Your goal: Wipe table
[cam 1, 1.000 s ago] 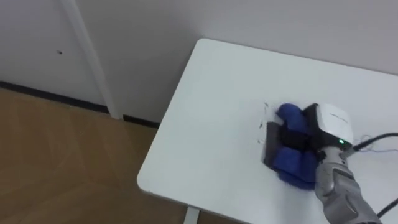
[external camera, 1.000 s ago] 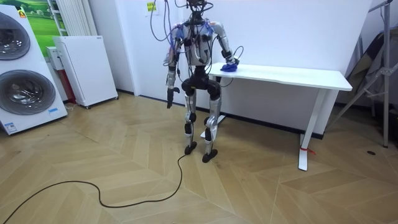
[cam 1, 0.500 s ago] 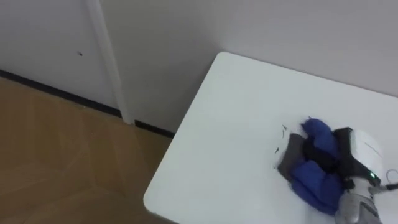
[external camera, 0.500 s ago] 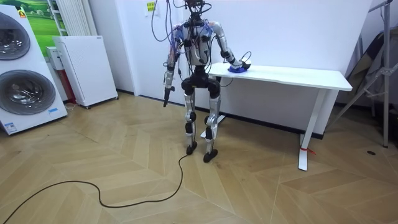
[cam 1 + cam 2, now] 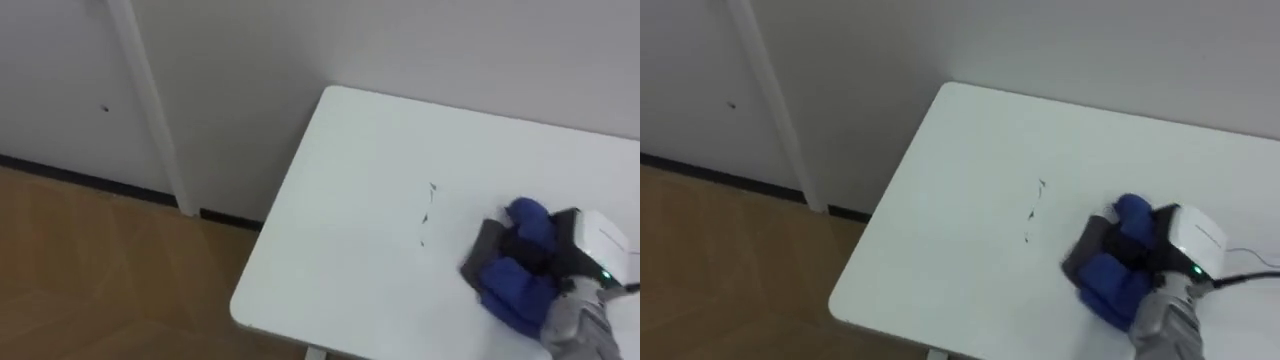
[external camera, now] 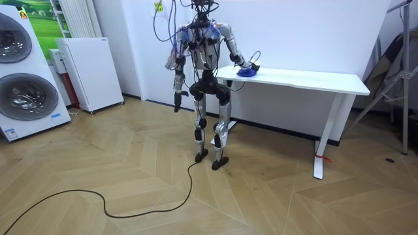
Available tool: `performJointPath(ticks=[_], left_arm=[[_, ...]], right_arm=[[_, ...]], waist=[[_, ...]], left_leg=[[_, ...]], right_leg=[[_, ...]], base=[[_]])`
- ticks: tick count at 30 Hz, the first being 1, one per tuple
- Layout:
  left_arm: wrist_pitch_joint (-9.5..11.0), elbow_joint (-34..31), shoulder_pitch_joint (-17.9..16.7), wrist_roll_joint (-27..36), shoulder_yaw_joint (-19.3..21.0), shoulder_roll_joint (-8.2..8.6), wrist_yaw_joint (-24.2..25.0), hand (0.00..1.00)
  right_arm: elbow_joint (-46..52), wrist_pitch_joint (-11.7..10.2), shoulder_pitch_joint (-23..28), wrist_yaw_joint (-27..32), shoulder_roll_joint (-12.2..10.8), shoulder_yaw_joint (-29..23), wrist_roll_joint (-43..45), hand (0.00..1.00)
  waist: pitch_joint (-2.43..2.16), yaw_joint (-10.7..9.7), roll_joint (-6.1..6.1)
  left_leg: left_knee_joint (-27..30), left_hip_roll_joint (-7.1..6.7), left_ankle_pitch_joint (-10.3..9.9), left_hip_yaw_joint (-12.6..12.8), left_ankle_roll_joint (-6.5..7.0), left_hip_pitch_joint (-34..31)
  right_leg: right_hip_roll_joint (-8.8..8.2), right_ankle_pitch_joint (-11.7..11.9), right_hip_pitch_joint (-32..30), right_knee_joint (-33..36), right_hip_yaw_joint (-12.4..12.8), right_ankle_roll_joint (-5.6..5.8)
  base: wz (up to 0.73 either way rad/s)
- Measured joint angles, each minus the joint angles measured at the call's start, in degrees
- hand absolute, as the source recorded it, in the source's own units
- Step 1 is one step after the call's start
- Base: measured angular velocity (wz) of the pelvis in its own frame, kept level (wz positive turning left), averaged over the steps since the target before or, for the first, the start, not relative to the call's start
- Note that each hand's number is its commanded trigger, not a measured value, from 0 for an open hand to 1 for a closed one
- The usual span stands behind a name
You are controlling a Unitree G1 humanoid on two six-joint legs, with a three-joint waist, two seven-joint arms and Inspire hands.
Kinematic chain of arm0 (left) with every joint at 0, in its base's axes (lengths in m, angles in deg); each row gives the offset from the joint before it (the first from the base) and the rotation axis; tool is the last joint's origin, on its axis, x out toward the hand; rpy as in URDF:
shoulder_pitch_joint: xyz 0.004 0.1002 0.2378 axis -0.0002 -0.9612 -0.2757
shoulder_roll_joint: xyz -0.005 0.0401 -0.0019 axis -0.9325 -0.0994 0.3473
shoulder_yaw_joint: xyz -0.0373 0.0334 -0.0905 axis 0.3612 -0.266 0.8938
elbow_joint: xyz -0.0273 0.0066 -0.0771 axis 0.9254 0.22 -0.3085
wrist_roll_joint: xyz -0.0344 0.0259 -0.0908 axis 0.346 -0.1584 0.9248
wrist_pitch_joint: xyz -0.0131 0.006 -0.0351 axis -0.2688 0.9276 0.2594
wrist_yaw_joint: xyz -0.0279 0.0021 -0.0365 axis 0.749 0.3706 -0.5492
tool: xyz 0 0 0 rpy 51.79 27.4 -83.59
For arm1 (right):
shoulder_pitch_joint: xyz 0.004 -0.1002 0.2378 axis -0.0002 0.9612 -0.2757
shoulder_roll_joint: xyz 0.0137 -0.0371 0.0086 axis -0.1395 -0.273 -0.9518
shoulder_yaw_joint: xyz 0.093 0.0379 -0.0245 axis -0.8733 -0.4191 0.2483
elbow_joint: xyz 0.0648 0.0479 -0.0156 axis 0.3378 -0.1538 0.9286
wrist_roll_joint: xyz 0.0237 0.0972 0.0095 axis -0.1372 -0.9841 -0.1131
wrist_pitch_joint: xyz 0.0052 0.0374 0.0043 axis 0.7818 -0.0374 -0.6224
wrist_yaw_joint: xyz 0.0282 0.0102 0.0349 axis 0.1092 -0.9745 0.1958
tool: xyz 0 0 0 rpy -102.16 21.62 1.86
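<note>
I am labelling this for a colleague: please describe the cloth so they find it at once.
Find the white rectangular table beside the pale wall. On its top, the robot's right hand lies over a crumpled blue cloth. It is the only coloured thing there, just right of small dark marks.

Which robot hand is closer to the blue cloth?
Right. The right hand rests on top of the blue cloth on the white table. The left hand hangs down at the robot's side, away from the table.
</note>
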Motion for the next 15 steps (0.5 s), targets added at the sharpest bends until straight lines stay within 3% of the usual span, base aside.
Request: performJointPath(ticks=[1, 3, 4, 7, 11, 15], left_arm=[[0.0, 0.5, 0.9, 0.2, -1.0, -0.05, 0.4, 0.0], [-0.1, 1.3, 1.7, 0.6, -2.0, 0.29, 0.4, 0.0], [-0.1, 1.2, 2.2, 0.9, -2.0, 0.97, 0.5, 0.0], [-0.4, 1.0, 1.6, 2.4, -2.0, 1.96, 0.9, 0.0], [-1.2, 0.1, -0.8, 2.4, -1.8, 1.39, 1.1, 0.0], [-1.1, 0.3, -1.9, 2.2, 0.6, 0.35, 0.9, 0.0]], right_arm=[[2.0, 0.3, -1.7, -2.2, -0.2, 4.1, 1.2, 1.0], [3.2, 0.2, -4.0, -4.8, -3.1, 8.4, 1.4, 1.0], [3.4, -0.1, -5.1, -6.0, -4.6, 9.5, 1.4, 1.0], [3.3, -0.6, -7.4, -7.9, -5.0, 10.2, 1.0, 1.0], [2.2, -2.9, -6.4, -7.1, -3.9, 7.6, 0.4, 1.0], [-1.9, -9.0, -0.8, -1.8, -3.8, 1.1, -3.9, 1.0]], waist=[[0.47, 0.5, -0.03], [0.59, 1.0, -0.3], [0.72, 1.8, -0.49], [0.86, 3.5, -0.39], [0.77, 1.2, -0.92], [0.66, -1.9, -1.38]], left_leg=[[0.0, 0.07, 0.1, -0.8, -0.09, -0.1], [0.0, 0.1, 0.2, -2.1, -0.39, -0.8], [-0.1, 0.17, 0.4, -2.3, -0.56, -1.1], [-0.1, 0.36, 0.6, -2.6, -0.57, -1.7], [0.3, -0.22, 0.8, -3.2, -0.37, -1.6], [-0.1, -0.47, 0.7, -0.5, 0.14, -0.6]], right_leg=[[0.52, 0.2, -0.2, -0.1, 0.4, -0.3], [0.87, 0.2, -0.8, -0.2, 0.1, -0.39], [0.91, 0.1, -1.0, -0.2, 0.0, -0.52], [0.67, 0.0, -1.1, -0.2, -0.8, -0.63], [0.12, -0.1, -0.5, -0.3, -1.3, -0.47], [-0.8, -0.3, 1.3, -0.3, 0.0, -0.08]], base=[[-0.28], [0.09], [0.17], [0.25], [0.52], [0.38]])
